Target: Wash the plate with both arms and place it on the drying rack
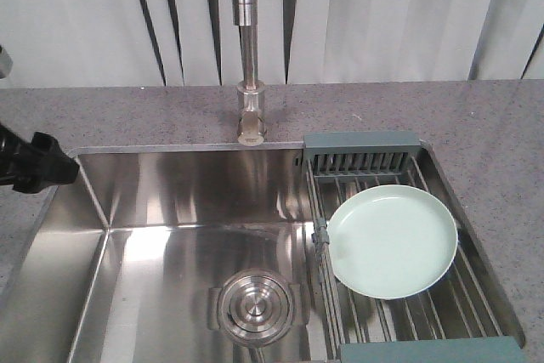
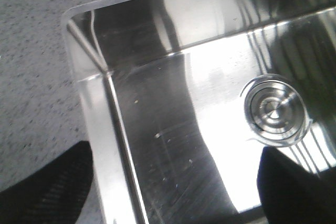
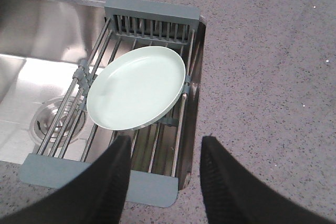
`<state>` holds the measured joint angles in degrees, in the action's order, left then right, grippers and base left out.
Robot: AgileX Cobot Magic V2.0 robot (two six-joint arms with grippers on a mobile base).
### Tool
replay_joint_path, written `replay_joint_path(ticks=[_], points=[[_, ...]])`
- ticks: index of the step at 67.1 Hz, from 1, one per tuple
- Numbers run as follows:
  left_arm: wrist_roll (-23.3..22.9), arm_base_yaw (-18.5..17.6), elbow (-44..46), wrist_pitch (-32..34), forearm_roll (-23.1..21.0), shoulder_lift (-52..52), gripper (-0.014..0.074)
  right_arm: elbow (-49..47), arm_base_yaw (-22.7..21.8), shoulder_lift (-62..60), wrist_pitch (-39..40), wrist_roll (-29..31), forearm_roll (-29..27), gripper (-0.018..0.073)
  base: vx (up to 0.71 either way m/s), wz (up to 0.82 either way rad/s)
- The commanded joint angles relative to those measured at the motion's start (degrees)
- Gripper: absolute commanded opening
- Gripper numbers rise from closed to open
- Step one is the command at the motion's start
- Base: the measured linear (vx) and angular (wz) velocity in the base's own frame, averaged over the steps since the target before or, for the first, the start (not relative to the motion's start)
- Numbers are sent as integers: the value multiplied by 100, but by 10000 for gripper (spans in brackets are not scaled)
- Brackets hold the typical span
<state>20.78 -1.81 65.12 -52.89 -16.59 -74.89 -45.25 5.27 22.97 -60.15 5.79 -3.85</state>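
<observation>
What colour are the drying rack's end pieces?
Grey-blue plastic; the drying rack shows best in the right wrist view.

The bench (image 1: 127, 112) is grey stone with tiny speckles. A shiny steel sink (image 1: 170, 210) is set down into it. A tall steel tap (image 1: 249, 57) stands on the bench just behind the sink. The drying rack (image 1: 357, 163) sits across the right end of the sink, its grey-blue ends resting on the edges. The pale green plate (image 1: 391, 240) lies on the rods of the rack. A round steel drain (image 1: 255, 305) sits in the sink floor.
</observation>
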Motion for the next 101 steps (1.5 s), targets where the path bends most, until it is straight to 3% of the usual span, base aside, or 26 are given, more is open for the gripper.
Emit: replay_joint_path(ticks=[1, 6, 21, 26, 43, 50, 60, 72, 98, 101], points=[[796, 154, 225, 527, -954, -103, 584, -148, -17, 48, 343, 22, 9, 319, 0, 0], [1313, 169, 225, 689, -1412, -259, 584, -148, -17, 48, 343, 22, 9, 319, 0, 0], [3733, 169, 225, 1066, -3273, -757, 580, -148, -17, 48, 343, 22, 9, 319, 0, 0], [4352, 169, 225, 1066, -3819, -910, 567, -148, -17, 48, 343, 22, 9, 319, 0, 0], [5783, 146, 237, 999, -4958, -1456, 533, -148, -17, 48, 343, 22, 9, 319, 0, 0], [6025, 146, 403, 762, -5186, -1700, 533, -148, -17, 48, 343, 22, 9, 319, 0, 0], [6039, 146, 771, 407, -5186, -2062, 533, -148, -17, 48, 343, 22, 9, 319, 0, 0], [6399, 142, 1154, -19, -5174, -2314, 509, -148, -17, 48, 343, 22, 9, 319, 0, 0], [6685, 142, 1537, -246, -5305, -2379, -8, -148, -17, 48, 337, 22, 15, 319, 0, 0], [6724, 142, 1537, -246, -5352, -2379, -9, -148, -17, 48, 337, 22, 15, 319, 0, 0]])
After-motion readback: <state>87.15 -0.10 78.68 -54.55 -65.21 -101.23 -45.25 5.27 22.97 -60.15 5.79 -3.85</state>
